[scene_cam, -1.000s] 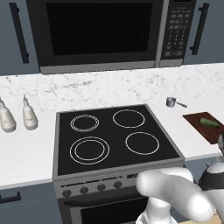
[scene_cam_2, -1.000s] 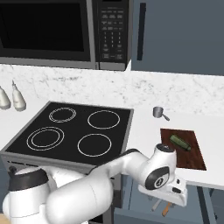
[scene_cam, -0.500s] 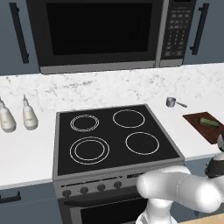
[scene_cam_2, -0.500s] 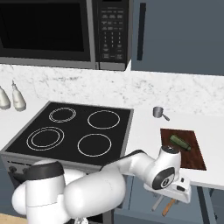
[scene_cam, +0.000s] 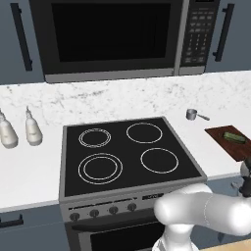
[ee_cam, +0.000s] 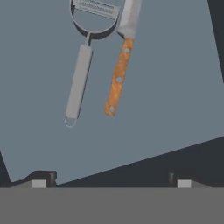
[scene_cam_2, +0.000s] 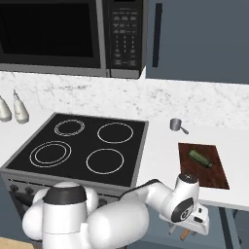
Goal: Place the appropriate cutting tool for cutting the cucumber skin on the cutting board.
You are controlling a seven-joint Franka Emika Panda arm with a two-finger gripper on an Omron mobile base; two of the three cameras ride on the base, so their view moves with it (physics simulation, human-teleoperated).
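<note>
Looking down from the hand view: gripper (ee_cam: 111, 183) has its jaws spread wide with nothing between them, fingertips (ee_cam: 40, 183) just poking up at the bottom edge

Left to right in that view: peeler (ee_cam: 79, 81) first, then knife (ee_cam: 119, 72) just beside it on its right. Both lie on a flat grey-blue surface (ee_cam: 166, 87), apart from each other but close, heads pointing up-frame, away from the gripper

Peeler = pale grey slim handle, round-framed head with the blade across it at the top edge. Knife = orange-brown riveted handle, steel blade running off the top. For skinning the cucumber I judge the peeler is the right tool, so the knife is the thing to avoid

Key relation: peeler sits ahead of the gripper and offset to the left of its centreline, nearer the left fingertip. Long axis runs nearly up-down in frame, leaning slightly right toward the head. Jaws open across the frame, so they already sit roughly square to the handle; I'd guess the move needs a shift left plus an advance, little or no roll

Right base view: hand hangs low in front of the counter edge, below the cutting board (scene_cam_2: 214, 172). Cucumber (scene_cam_2: 200, 158) lies on the board toward its back left, leaving bare board near the front for the drop
</note>
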